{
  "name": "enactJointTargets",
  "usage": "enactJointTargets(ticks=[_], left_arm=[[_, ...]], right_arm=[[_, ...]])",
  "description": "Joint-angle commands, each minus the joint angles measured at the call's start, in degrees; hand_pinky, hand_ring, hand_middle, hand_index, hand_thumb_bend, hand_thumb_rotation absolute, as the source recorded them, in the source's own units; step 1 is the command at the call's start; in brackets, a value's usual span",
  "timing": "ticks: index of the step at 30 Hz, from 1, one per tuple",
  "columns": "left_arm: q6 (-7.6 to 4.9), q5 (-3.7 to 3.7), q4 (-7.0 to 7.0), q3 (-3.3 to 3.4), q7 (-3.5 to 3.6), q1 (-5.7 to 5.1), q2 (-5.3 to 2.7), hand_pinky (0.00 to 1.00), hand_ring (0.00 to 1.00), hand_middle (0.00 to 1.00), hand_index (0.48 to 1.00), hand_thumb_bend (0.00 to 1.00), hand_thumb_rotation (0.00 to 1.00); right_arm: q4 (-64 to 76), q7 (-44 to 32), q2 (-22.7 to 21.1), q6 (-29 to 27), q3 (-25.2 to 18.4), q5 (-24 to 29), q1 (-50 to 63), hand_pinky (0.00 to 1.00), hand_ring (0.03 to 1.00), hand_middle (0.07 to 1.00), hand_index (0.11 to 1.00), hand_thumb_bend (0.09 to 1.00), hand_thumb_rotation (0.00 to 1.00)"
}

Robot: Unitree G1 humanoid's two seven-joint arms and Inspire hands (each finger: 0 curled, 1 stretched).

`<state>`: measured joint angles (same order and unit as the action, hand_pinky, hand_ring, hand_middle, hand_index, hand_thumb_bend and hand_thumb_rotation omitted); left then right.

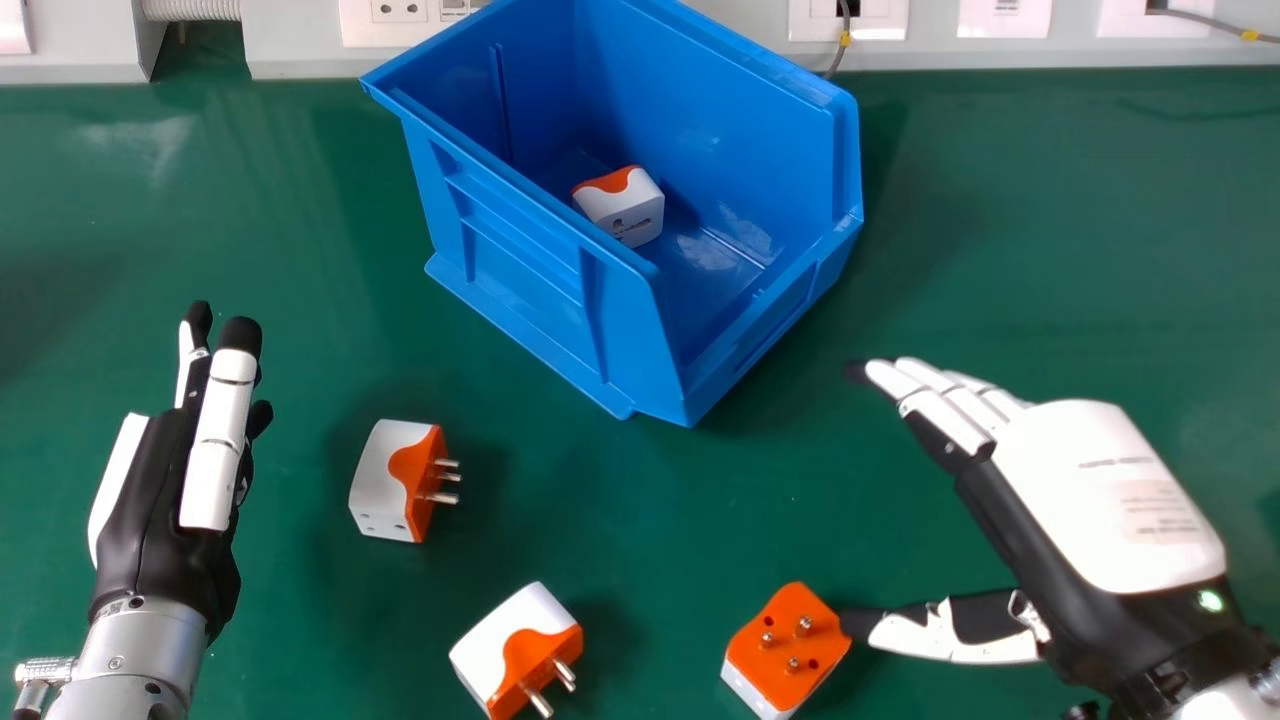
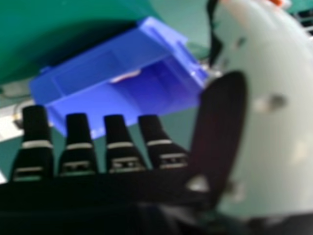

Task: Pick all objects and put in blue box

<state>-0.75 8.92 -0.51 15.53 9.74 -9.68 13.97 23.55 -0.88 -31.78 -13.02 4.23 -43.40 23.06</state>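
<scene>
My right hand (image 1: 1090, 490) is open at the right of the head view, its thumb tip beside an orange and white adapter (image 1: 788, 640); whether they touch I cannot tell. My left hand (image 1: 215, 440) stays open at the left. Right of it lies a second adapter (image 1: 390, 480), and a third adapter (image 1: 515, 645) rests at the bottom middle. The blue box (image 1: 530, 270) holds one adapter (image 1: 625, 210) on its floor. In the right hand view, my right hand (image 2: 120, 147) has straight fingers, with the blue box (image 2: 107, 68) beyond them.
A pale panel with wall sockets (image 1: 390, 20) runs along the table's back edge, with grey cables (image 1: 845, 30) hanging there. Green tabletop (image 1: 1050, 230) stretches on both sides of the box.
</scene>
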Motion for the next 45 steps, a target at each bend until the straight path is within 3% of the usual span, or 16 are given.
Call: enactJointTargets(ticks=[1,11,18,21,27,40,45], left_arm=[[-1.35,0.01,0.66,0.41,0.11,0.01,0.20,0.99,1.00,1.00,1.000,0.58,1.00],[-1.44,0.48,1.13,0.86,0.46,-0.49,0.27,1.00,1.00,1.00,1.000,0.58,1.00],[-1.57,0.58,0.64,1.11,0.71,-0.27,0.30,1.00,1.00,1.00,1.000,0.58,1.00],[-1.22,0.51,1.36,1.11,0.54,-0.44,0.23,1.00,1.00,1.00,1.000,0.59,1.00],[-1.06,0.46,1.14,1.20,0.29,-0.21,0.26,1.00,1.00,1.00,1.000,0.59,1.00],[-0.31,0.18,2.75,1.17,-0.15,-0.61,0.44,0.99,1.00,1.00,1.000,0.58,1.00],[0.32,0.40,3.12,1.36,-0.14,-0.50,0.59,0.99,1.00,1.00,1.000,0.58,1.00]], right_arm=[[-0.2,-1.1,-1.5,-1.7,-0.7,0.4,-1.7,0.75,0.870,0.896,0.884,0.527,0.33],[-4.1,-5.6,-4.3,-5.4,1.8,-0.9,-5.7,0.77,0.883,0.904,0.891,0.518,0.34],[-6.4,-8.3,-5.3,-7.4,4.7,-2.5,-8.9,0.79,0.890,0.910,0.895,0.515,0.37],[-7.6,-9.4,-6.0,-8.7,5.9,-2.7,-10.7,0.79,0.893,0.912,0.893,0.511,0.38],[-10.6,-11.4,-6.2,-10.2,8.3,-3.2,-14.2,0.79,0.894,0.904,0.884,0.511,0.38],[-22.1,-14.3,-7.1,-13.2,13.7,-4.3,-24.0,0.79,0.889,0.890,0.867,0.525,0.35],[-24.8,-14.5,-8.3,-14.6,15.6,-5.9,-26.7,0.79,0.887,0.892,0.865,0.519,0.35]])
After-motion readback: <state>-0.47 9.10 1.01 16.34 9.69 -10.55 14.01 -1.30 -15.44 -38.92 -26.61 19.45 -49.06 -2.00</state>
